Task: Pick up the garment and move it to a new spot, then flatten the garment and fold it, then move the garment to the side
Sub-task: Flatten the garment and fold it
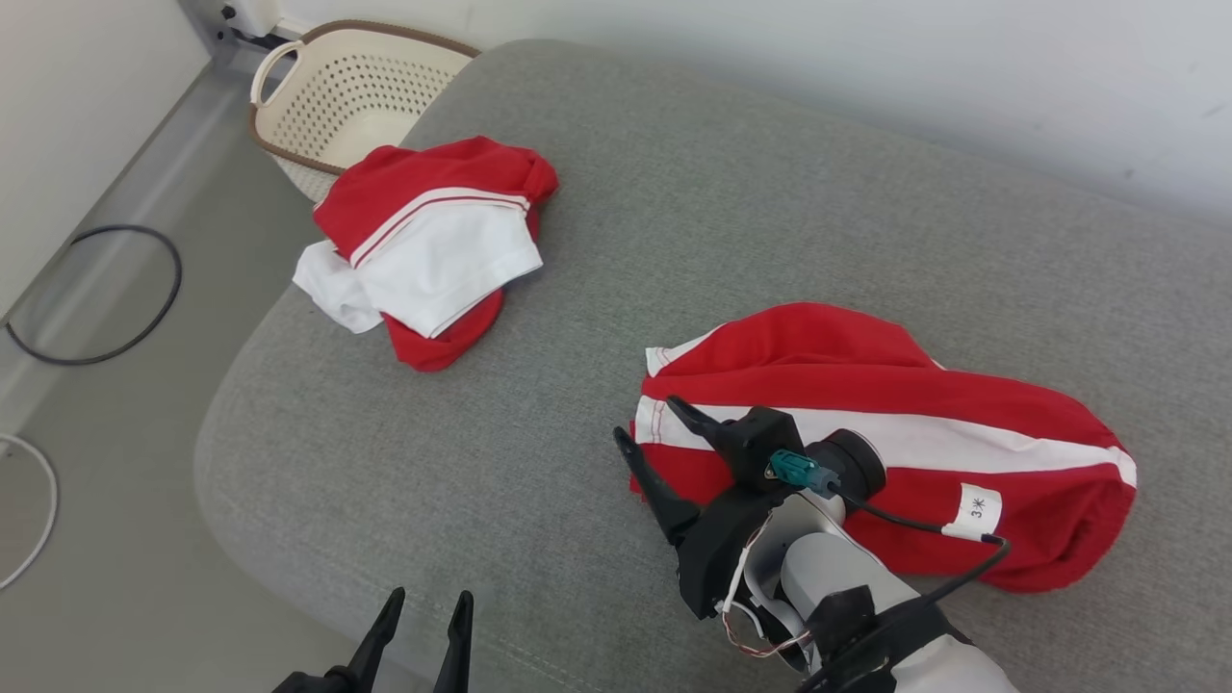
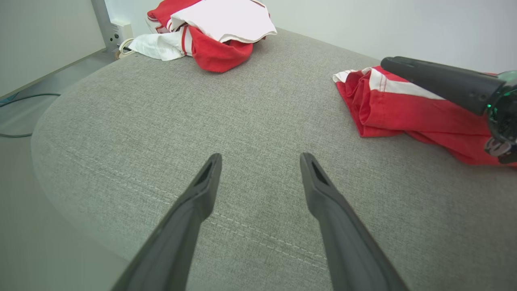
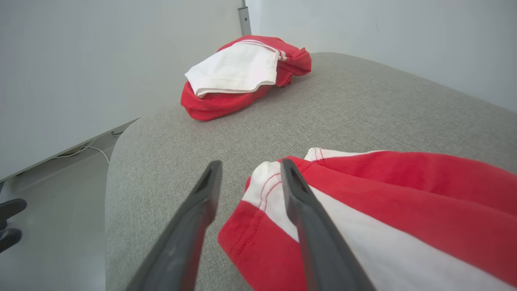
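Note:
A red garment with a white stripe lies bunched lengthwise on the right of the grey cushion. My right gripper stands open over its left end. In the right wrist view the right gripper straddles the garment's hemmed corner, one finger over the cloth, the other over bare cushion. My left gripper is open at the cushion's front edge, holding nothing. In the left wrist view the left gripper points across bare cushion, with the garment off to its right.
A second red and white garment lies crumpled at the cushion's far left corner. Behind it a cream perforated basket stands on the floor. A black cable loop lies on the floor to the left. A pale wall runs behind the cushion.

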Controlling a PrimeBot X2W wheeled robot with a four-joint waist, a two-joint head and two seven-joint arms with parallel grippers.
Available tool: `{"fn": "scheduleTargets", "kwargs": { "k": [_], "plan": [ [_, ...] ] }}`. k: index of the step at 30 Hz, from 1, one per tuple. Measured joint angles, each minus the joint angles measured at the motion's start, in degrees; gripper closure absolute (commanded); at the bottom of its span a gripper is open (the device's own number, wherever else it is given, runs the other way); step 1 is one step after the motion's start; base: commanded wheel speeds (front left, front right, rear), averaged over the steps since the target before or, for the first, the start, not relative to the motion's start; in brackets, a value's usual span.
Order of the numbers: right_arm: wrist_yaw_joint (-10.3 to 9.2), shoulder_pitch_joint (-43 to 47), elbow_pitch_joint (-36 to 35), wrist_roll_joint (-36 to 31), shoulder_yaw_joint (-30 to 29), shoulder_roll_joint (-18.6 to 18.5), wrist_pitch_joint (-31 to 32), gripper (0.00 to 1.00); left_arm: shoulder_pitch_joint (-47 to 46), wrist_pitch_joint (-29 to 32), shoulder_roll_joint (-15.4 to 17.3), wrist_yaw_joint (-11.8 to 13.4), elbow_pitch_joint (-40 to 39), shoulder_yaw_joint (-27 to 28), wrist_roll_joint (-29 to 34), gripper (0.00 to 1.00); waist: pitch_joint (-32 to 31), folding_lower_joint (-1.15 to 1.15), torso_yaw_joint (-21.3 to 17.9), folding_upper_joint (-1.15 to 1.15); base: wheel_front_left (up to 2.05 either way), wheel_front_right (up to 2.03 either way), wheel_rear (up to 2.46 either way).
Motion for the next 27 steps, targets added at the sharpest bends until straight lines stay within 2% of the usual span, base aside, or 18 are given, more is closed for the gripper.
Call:
{"fn": "scheduleTargets", "kwargs": {
  "k": [4,8,12,17,22,27],
  "plan": [
    [0.0,-0.08,-1.58,4.02,0.65,0.02,-1.53,0.0,0.04,-0.01,-0.01,-0.01,-0.11,1.08,0.66,0.0,-0.5,0.0,-1.43,0.0,0.0,0.0,0.0],
    [0.0,-0.08,-2.34,4.85,-1.32,0.0,-2.19,0.0,0.17,-0.01,0.0,-0.22,-0.15,2.71,1.63,0.0,-1.4,0.0,-3.68,0.0,0.0,0.0,0.0],
    [0.0,0.69,-5.45,2.61,-8.36,-0.59,-2.34,0.0,0.32,-0.01,-0.01,-0.23,-0.36,4.04,2.19,0.0,-2.66,0.0,-6.55,0.0,0.0,0.0,0.0],
    [0.0,7.42,-9.84,-0.12,-17.06,-1.44,-2.43,0.0,0.44,-0.01,-0.02,-0.33,-0.62,5.13,2.87,0.0,-4.44,0.0,-10.62,0.0,0.0,0.0,0.0],
    [0.0,12.73,-12.51,-4.08,-22.91,-2.6,-2.45,0.0,1.46,-0.01,-0.02,-0.32,-0.45,6.57,3.79,0.0,-6.4,0.0,-14.92,0.0,0.0,0.0,0.0],
    [0.01,17.47,-16.21,-7.94,-28.69,-1.98,-2.45,0.0,2.69,-0.01,-0.03,0.38,-0.33,8.56,5.28,0.0,-8.24,0.0,-19.21,0.0,0.0,0.0,0.0]
  ]
}}
